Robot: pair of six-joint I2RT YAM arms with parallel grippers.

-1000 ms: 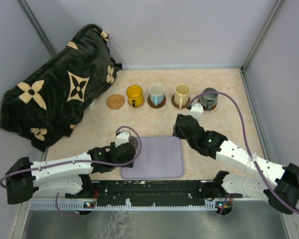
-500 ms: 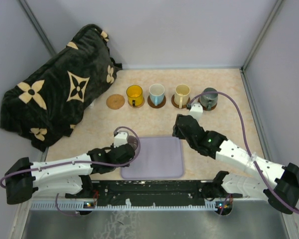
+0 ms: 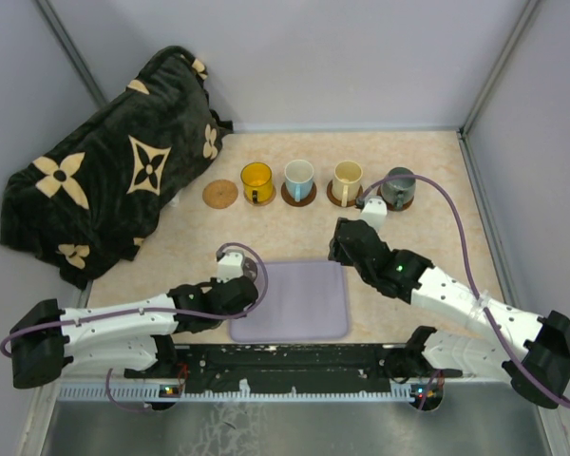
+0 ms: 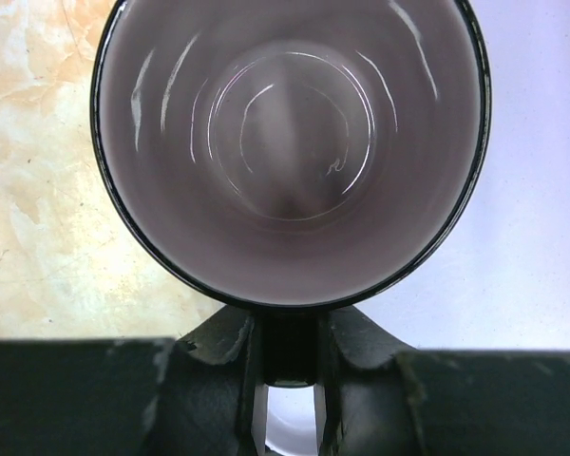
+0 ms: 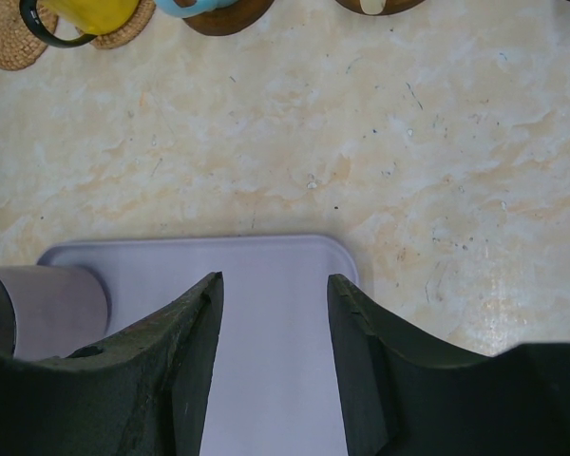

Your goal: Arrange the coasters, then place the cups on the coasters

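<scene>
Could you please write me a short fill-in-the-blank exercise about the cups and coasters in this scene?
1. The cups on coasters number ___.
2. The cup beside the bare coaster is ___.
3. On the purple cup, the left jaws flank the ___.
4. The open right jaws frame the lavender ___.
Missing: four; yellow; handle; tray.

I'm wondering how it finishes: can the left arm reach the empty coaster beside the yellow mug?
Probably yes. Only bare table lies between the left gripper and the empty coaster; the blanket sits off to the side, though the yellow mug stands close beside it.
</scene>
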